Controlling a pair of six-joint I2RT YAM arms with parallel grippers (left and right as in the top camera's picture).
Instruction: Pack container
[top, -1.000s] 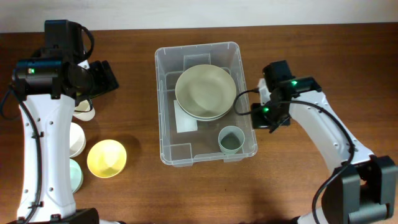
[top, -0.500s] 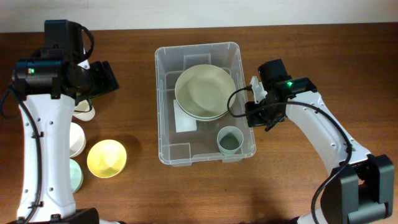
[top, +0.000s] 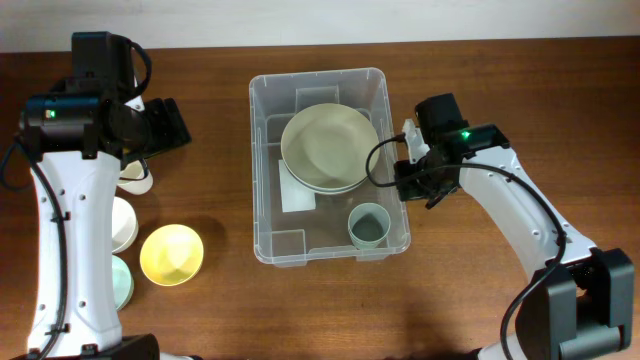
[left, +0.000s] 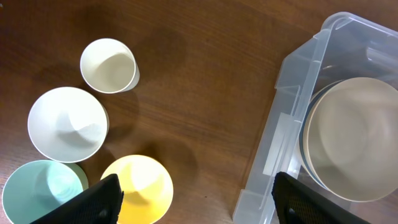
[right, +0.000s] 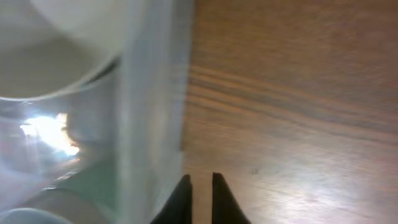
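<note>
Left arm hasn't budged since a second ago, left fingers (left: 102, 202) spread wide over the wood-grain desk (top: 520, 80). The right fingers (right: 181, 200), nearly pressed together, have slid in just beside the right wall of the container (top: 258, 160). It sits mid-desk: clear glossy plastic, rounded corners, holding stacked matte beige bowls (top: 330, 148) and a round grey-green cup (top: 369, 224).

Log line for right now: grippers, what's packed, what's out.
left gripper open, empty | right gripper shut beside container wall | packed: beige bowls, grey-green cup | out: yellow bowl, white bowl, white cup, teal bowl
</note>
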